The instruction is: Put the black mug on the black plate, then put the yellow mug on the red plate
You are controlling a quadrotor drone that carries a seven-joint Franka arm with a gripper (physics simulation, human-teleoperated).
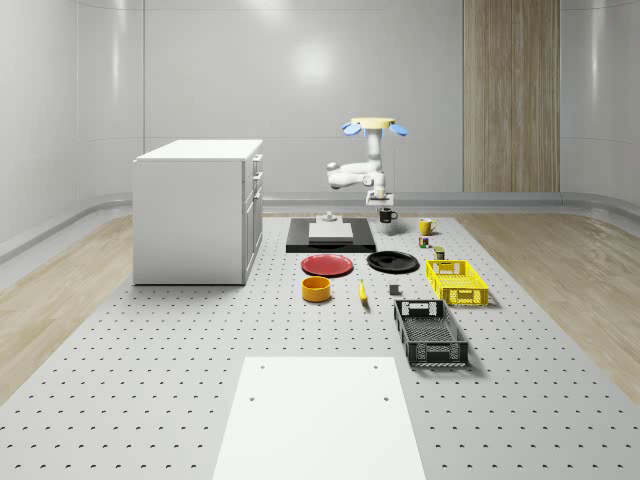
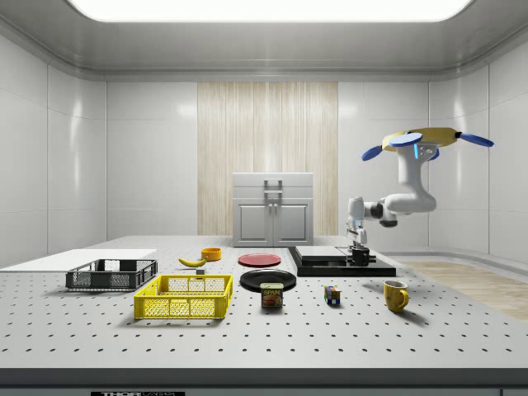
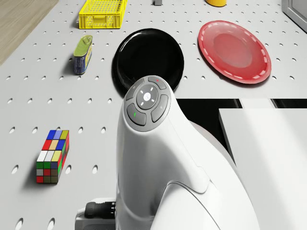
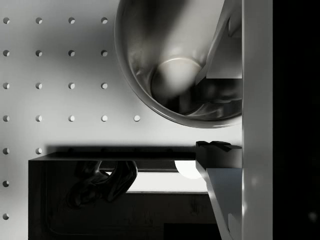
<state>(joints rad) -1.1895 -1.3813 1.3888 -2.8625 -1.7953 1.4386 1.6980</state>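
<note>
The black mug (image 1: 387, 215) is held above the table beside a black slab (image 1: 330, 240), at the far end. In the wrist view its shiny inside (image 4: 170, 70) faces the camera. My gripper (image 1: 384, 205) (image 2: 358, 244) (image 4: 217, 120) hangs straight down over it, one finger (image 4: 220, 55) inside the mug and the other (image 4: 220, 175) outside its wall. The drone (image 1: 373, 125) (image 2: 425, 140) hovers above the mug. Right of it in the whole-scene view sits the yellow mug (image 1: 426, 226) (image 2: 395, 294). The black plate (image 1: 392, 262) (image 3: 144, 55) and red plate (image 1: 327, 265) (image 3: 235, 50) lie side by side nearer the front.
A white cabinet (image 1: 195, 210) stands at the whole-scene view's left. A yellow crate (image 1: 457, 281) and a black crate (image 1: 430, 333) sit front right. An orange bowl (image 1: 316, 289), a banana (image 1: 362, 291), a tin (image 3: 82, 53) and a colour cube (image 3: 53, 155) lie around the plates.
</note>
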